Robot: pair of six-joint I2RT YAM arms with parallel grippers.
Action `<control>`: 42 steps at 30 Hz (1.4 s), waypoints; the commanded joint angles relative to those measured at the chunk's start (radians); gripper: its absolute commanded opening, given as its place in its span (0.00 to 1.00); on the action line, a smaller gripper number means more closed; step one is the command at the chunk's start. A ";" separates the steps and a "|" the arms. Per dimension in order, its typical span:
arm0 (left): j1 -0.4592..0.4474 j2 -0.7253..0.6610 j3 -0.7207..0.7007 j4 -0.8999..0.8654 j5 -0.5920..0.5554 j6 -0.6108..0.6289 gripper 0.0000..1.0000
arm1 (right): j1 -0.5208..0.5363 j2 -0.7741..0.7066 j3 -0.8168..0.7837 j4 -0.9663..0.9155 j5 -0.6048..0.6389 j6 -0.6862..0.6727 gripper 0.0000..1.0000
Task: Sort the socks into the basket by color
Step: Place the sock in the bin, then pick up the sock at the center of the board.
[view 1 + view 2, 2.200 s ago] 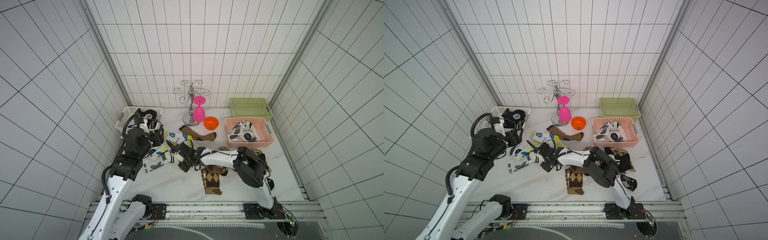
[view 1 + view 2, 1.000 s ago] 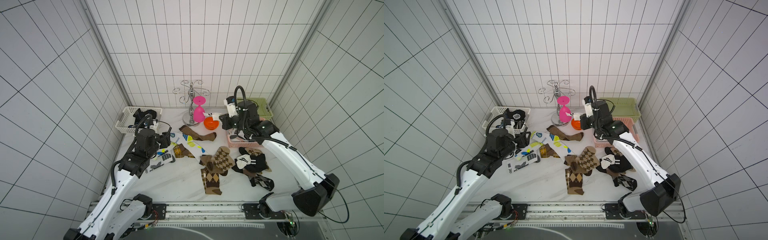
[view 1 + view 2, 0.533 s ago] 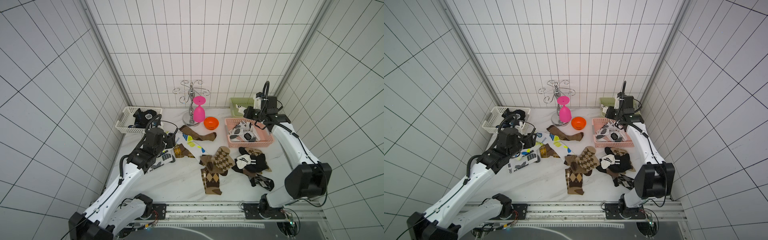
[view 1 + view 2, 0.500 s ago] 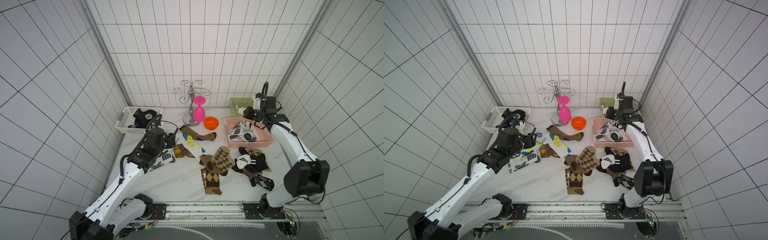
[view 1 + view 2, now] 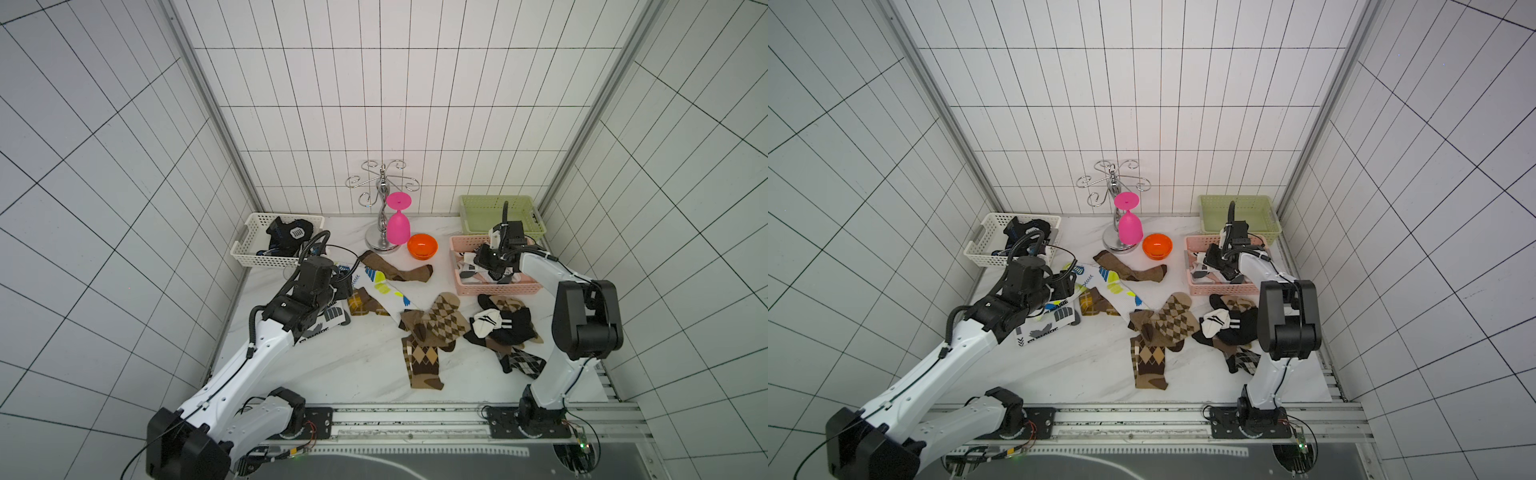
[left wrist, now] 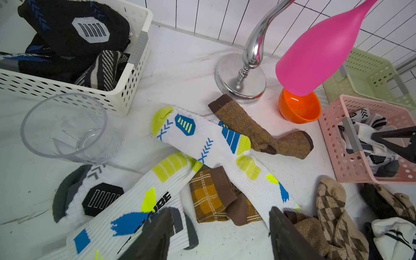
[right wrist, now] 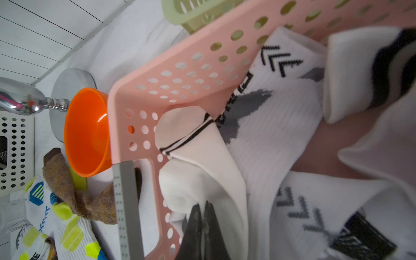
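left pincer (image 6: 220, 209): released, jaws wide apart, nothing between them, low over the white marble tabletop (image 5: 353, 365). Near it on the back-wall side: white perforated plastic basket (image 5: 266, 261) holding black socks with blue marks (image 5: 291, 235), with a clear drinking glass (image 6: 65, 128) just beside that basket. Right at the jaws: brown-yellow plaid sock (image 6: 207, 198), partly under the white socks with yellow-blue print (image 6: 202, 139). Just beyond those: plain brown sock (image 5: 399, 272). Further right of it: heap of brown argyle socks (image 5: 436, 324), then black-and-white sock heap (image 5: 503, 328).

right pincer (image 7: 202, 206): clenched, inside the pink perforated basket (image 5: 490, 289), tips against a white sock with black stripes (image 7: 193, 139). Can't tell if fabric is pinched. More white socks lie around it. Pale green basket (image 5: 498, 205) sits just behind.
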 commanded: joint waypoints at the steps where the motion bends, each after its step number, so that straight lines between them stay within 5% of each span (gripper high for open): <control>1: -0.003 0.010 -0.013 0.018 0.014 -0.009 0.69 | -0.009 0.005 -0.058 0.055 -0.018 0.028 0.00; 7: -0.013 0.027 -0.014 0.020 0.036 -0.010 0.69 | -0.009 -0.004 -0.051 0.060 -0.030 0.022 0.00; 20: -0.139 0.106 0.006 0.031 0.034 -0.002 0.69 | -0.003 -0.084 -0.025 0.011 -0.034 -0.001 0.62; 27: -0.227 0.143 0.002 0.062 0.025 -0.018 0.69 | 0.017 -0.171 -0.014 -0.046 0.001 -0.029 0.80; 33: -0.288 0.173 -0.002 0.088 0.031 -0.035 0.69 | 0.101 -0.229 -0.001 -0.149 0.009 -0.100 0.80; 42: -0.329 0.210 -0.036 0.124 0.044 -0.082 0.69 | 0.392 -0.243 -0.045 -0.298 -0.020 -0.220 0.74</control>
